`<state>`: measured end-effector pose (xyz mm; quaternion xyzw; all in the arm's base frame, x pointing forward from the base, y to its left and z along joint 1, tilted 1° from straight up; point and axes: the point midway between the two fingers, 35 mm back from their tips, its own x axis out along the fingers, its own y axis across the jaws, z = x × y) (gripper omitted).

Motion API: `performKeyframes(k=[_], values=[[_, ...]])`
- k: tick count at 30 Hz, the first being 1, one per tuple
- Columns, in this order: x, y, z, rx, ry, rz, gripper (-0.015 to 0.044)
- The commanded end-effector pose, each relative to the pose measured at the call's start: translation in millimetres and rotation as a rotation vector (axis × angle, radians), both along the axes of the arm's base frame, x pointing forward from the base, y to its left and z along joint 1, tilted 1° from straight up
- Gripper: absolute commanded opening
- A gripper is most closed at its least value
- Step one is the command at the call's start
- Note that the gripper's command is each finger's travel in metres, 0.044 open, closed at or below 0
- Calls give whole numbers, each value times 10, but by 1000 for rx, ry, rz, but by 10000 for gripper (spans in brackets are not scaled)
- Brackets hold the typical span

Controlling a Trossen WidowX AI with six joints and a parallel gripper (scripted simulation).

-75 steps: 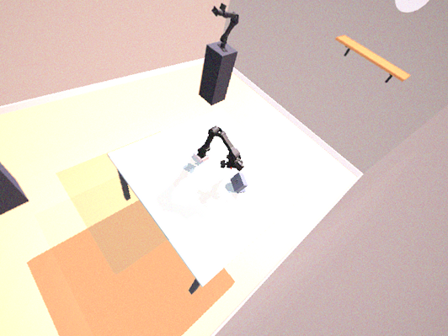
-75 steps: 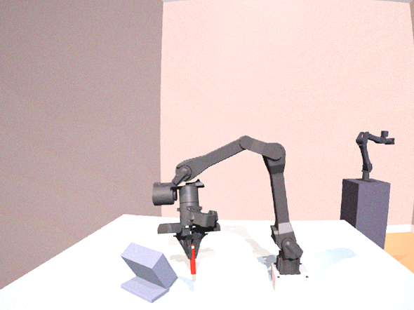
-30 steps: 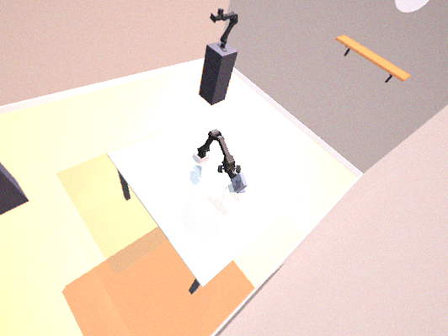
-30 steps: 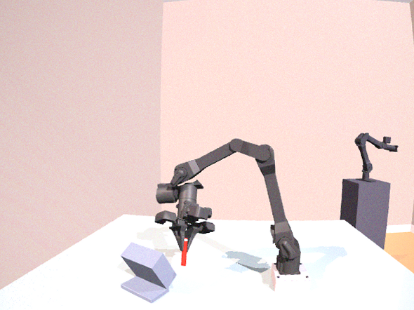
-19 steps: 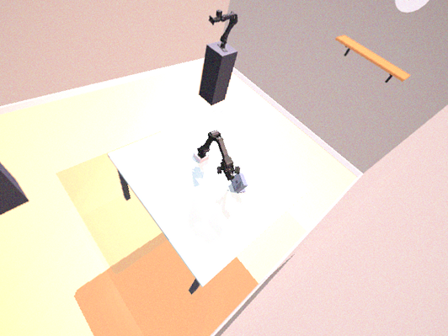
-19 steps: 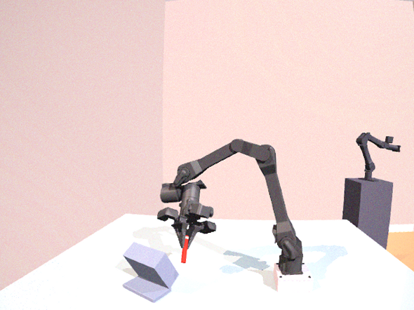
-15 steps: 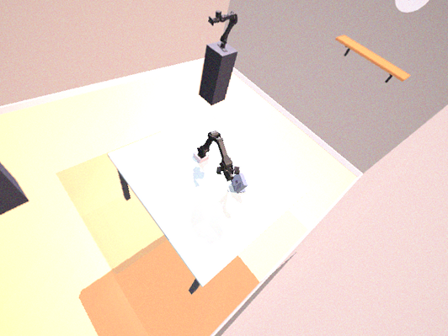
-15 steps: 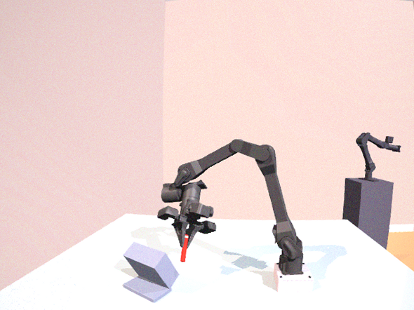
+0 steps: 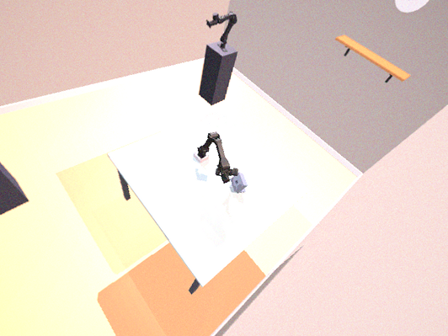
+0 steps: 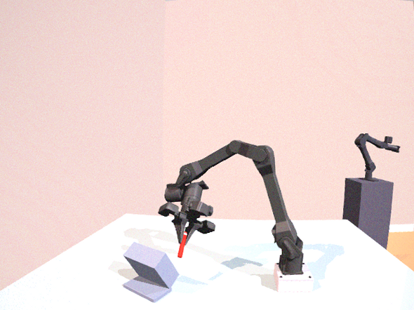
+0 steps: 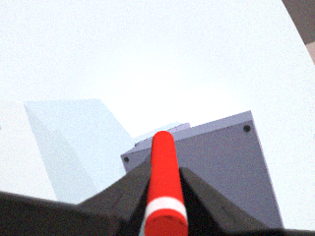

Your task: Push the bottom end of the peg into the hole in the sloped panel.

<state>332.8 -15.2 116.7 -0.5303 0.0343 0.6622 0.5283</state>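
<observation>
My gripper (image 10: 183, 241) (image 11: 163, 173) is shut on the red peg (image 10: 182, 248) (image 11: 164, 159), which is round with a white band near its upper end. The peg is tilted, its bottom end leaning left in the exterior view, and hangs above the table. The grey-violet sloped panel (image 9: 240, 182) (image 10: 146, 256) (image 11: 223, 169) stands close by; a visible gap separates it from the peg in the exterior view. Its hole shows as a dark spot in the top view. In the wrist view the peg and blurred fingers cover part of the panel's face, and the hole is not visible.
The panel has a flat foot (image 10: 146, 289) on the white table (image 9: 175, 194) (image 10: 80, 281). Two small dark dots mark the panel's upper corners in the wrist view. The arm's pale base (image 9: 201, 158) (image 10: 294, 283) stands on the table. A second arm on a dark pedestal (image 9: 215, 76) (image 10: 370, 207) is beyond the table.
</observation>
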Motion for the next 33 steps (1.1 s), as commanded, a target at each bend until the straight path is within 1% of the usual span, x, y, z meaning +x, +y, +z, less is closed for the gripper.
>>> performKeyframes(k=[1,33], values=[[30,-61,28,22,-23,-12,0],[132,-514,97,147,-145,-117,0]])
